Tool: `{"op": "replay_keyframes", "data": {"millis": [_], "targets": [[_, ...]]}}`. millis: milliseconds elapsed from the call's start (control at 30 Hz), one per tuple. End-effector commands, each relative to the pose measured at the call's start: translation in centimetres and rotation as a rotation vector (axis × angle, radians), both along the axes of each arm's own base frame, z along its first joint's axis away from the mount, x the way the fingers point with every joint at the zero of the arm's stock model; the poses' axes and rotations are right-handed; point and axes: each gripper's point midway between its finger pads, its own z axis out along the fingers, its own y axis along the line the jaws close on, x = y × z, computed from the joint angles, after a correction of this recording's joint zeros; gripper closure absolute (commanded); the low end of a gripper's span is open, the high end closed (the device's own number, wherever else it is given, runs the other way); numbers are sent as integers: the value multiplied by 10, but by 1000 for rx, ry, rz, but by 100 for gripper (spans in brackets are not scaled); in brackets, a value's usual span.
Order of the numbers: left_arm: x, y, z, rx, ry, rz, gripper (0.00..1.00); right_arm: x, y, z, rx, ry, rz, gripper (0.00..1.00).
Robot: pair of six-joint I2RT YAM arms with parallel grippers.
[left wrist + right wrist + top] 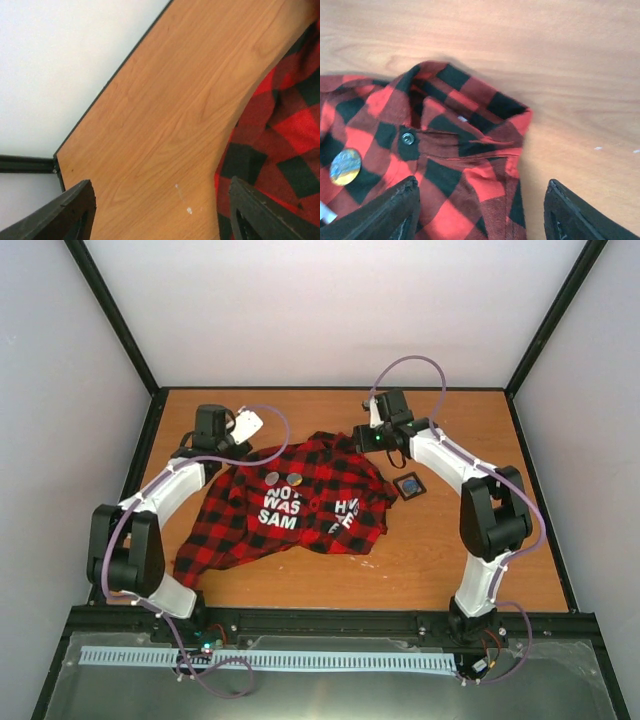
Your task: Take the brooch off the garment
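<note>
Only right wrist view shows button [408,138] near brooch [345,166].

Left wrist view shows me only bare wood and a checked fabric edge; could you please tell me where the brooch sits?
Observer: Top view shows a round brooch and a second brooch side by side on the flannel shirt, above its white lettering.
Operator: Thank you; are the right fingers near them?
Observer: They are open over the shirt's far edge, near a dark button.
Operator: Anything off the shirt?
Observer: A small dark square object lies on the table, right of it.
</note>
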Motion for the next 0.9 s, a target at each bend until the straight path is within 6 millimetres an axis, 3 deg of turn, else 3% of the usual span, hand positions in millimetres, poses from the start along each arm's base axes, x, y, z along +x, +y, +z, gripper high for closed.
{"op": "replay_keyframes", "data": {"millis": [0, 67, 167, 367, 433, 600, 867], "targets": [[-6, -27, 45, -147, -51, -110, 24, 22, -11, 60, -68, -244, -69, 32], [-26, -42, 39, -198, 19, -202, 24, 12, 1, 72, -62, -316, -26, 32], [-49, -56, 23, -252, 103, -280, 24, -13, 46, 77, -17, -381, 161, 32], [-72, -59, -32, -297, 261, -266, 26, -50, 109, 25, -79, -336, 444, 32], [-82, -56, -51, -285, 299, -262, 27, -62, 118, 4, -111, -359, 540, 31], [-92, -37, -87, -267, 383, -165, 31, -86, 130, -19, -243, -562, 781, 28], [-94, -5, -117, -289, 470, -37, 38, -72, 134, -51, -487, -748, 981, 27]]}}
